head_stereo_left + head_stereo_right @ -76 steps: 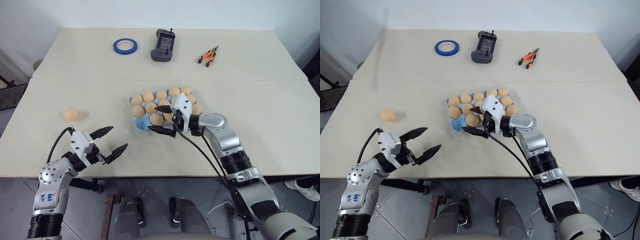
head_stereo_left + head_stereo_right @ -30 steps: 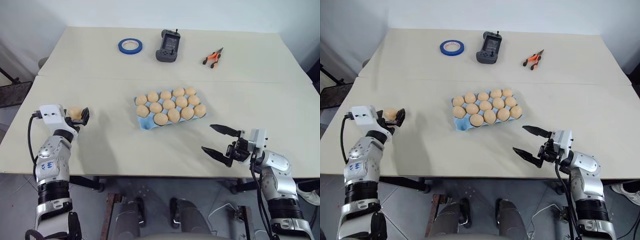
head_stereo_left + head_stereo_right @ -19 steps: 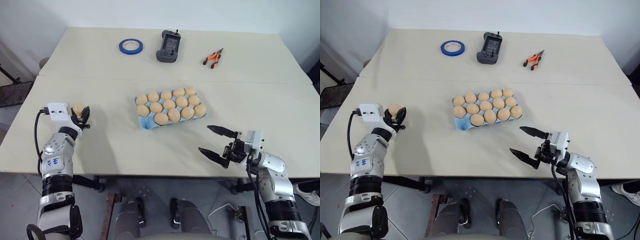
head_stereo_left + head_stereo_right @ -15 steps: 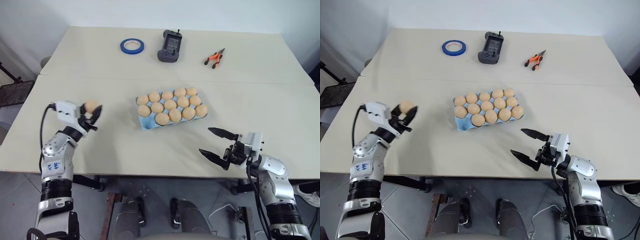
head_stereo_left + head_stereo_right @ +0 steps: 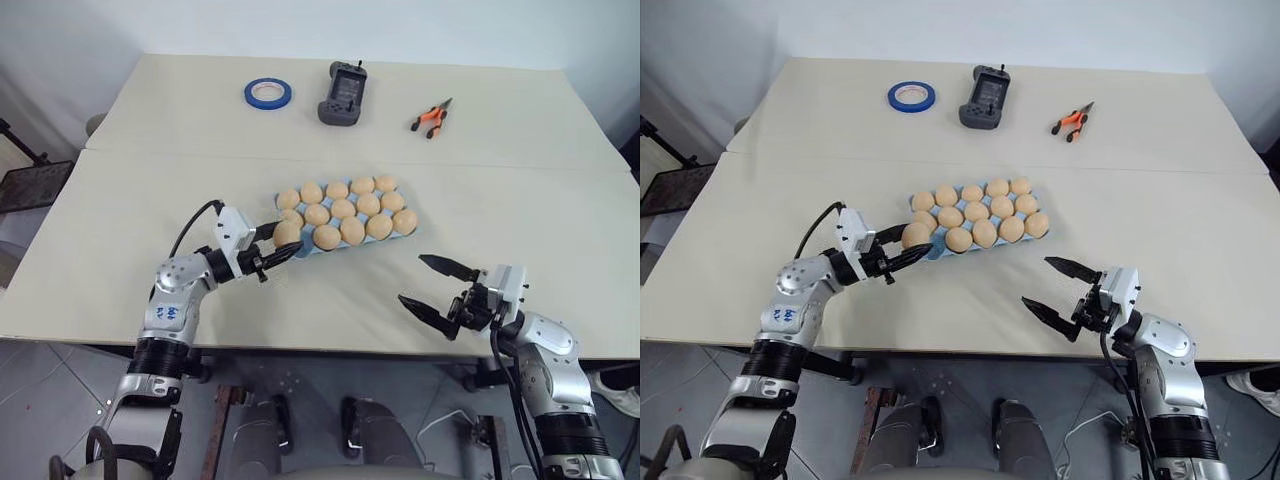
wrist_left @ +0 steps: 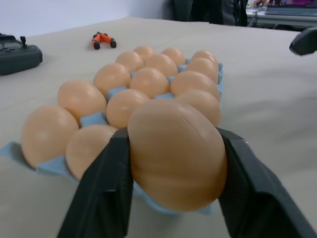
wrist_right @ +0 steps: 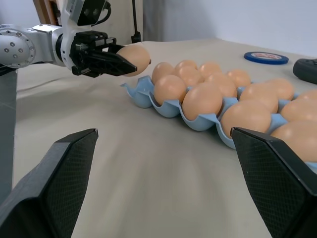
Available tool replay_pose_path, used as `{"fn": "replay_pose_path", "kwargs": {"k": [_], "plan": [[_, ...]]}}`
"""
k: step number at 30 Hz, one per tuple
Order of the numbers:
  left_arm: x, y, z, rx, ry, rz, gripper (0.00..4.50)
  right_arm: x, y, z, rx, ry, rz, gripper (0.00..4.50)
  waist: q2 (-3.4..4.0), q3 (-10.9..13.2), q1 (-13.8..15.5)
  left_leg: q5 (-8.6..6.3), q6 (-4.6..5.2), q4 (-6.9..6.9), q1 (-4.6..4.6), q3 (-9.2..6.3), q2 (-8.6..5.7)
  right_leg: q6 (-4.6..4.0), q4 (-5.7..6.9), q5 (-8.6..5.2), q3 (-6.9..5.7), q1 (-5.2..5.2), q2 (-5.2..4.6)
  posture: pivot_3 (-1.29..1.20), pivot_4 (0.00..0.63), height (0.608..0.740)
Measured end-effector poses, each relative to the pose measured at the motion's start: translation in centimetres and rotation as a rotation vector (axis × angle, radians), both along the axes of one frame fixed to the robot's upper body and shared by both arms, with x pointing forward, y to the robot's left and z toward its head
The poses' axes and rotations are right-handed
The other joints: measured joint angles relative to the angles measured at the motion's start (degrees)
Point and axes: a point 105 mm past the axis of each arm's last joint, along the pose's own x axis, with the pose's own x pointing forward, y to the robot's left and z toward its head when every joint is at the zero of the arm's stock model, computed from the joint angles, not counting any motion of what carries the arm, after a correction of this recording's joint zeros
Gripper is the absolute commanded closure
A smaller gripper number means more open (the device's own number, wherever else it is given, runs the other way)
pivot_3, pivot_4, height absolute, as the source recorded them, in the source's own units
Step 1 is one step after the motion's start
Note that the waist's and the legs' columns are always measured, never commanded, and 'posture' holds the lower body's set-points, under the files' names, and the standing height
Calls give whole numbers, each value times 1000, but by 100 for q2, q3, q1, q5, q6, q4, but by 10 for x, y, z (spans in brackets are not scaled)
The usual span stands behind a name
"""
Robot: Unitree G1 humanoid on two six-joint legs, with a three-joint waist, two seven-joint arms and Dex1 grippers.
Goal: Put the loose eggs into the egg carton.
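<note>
The light blue egg carton (image 5: 412,232) lies mid-table with several tan eggs (image 5: 341,209) in its cups. My left gripper (image 5: 283,243) is shut on one loose egg (image 5: 287,232) and holds it level, just above the carton's near-left corner. In the left wrist view that egg (image 6: 176,153) sits clamped between both black fingers (image 6: 106,191), with the carton (image 6: 94,119) right behind it. My right gripper (image 5: 412,280) hovers open and empty near the table's front right, well clear of the carton.
At the far side of the table lie a blue tape roll (image 5: 267,93), a dark handheld controller (image 5: 342,79) and orange-handled pliers (image 5: 431,116). A seam crosses the table behind the carton.
My left arm has swung to the right, carrying the egg from the table's left side to the carton's near-left corner. The right gripper has moved away from the carton to the table's front right, open.
</note>
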Motion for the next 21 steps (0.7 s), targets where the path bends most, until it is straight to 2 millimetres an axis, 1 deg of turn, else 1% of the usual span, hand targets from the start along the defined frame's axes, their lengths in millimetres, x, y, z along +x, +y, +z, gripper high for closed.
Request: {"fn": "replay_pose_path", "kwargs": {"k": [3,4,5,7,9,11,13,16,17,19,21], "plan": [[2,-4,-2,3,4,-8,417,-1,2,2,3,-10,-1,0,0,0,0,0,2,9,0,-2,1,2,7,1,-2,1,1,0,150,740],[2,-4,-2,6,1,-9,157,-1,2,2,4,-10,-2,0,0,0,-3,0,2,12,1,-2,2,2,8,1,-2,3,2,0,150,740],[2,-3,-2,13,-4,-7,49,-1,2,2,4,-8,-3,0,0,0,-4,0,2,14,1,-2,2,2,9,1,-2,2,2,0,150,740],[-2,10,-4,43,-22,19,49,-1,2,2,5,-4,-2,0,0,0,-34,0,2,14,2,-2,5,2,15,1,-1,3,3,0,150,740],[-7,28,-5,62,-28,56,49,0,2,2,6,2,0,0,0,0,-58,0,2,14,3,-3,8,0,19,0,-2,3,3,0,150,740],[-15,47,-5,84,-36,82,49,0,2,2,4,2,1,0,0,0,-70,0,2,13,3,-4,8,-1,20,-1,-2,3,3,0,150,740],[-23,61,-6,116,-41,100,49,1,2,2,2,2,4,0,0,0,-72,0,2,13,3,-4,7,-3,20,-1,-1,2,1,0,150,740],[-40,87,-16,155,-7,134,49,6,1,5,-5,-4,7,0,0,0,-117,-1,1,5,3,0,6,-32,14,-18,5,1,-3,0,150,740],[-44,93,-19,165,10,144,49,7,-2,4,-10,1,1,0,0,0,-122,-1,1,2,3,1,5,-79,12,-44,6,0,-4,0,150,740],[-51,106,-24,176,42,172,49,10,-4,1,-20,14,-3,0,0,0,-126,-1,1,-2,3,1,5,-89,12,-50,5,-4,-6,0,150,740],[-55,109,-24,188,55,176,49,14,-4,3,-24,8,-2,0,0,0,-112,-1,1,-6,2,1,3,-90,12,-51,2,-5,-10,0,150,740]]}}
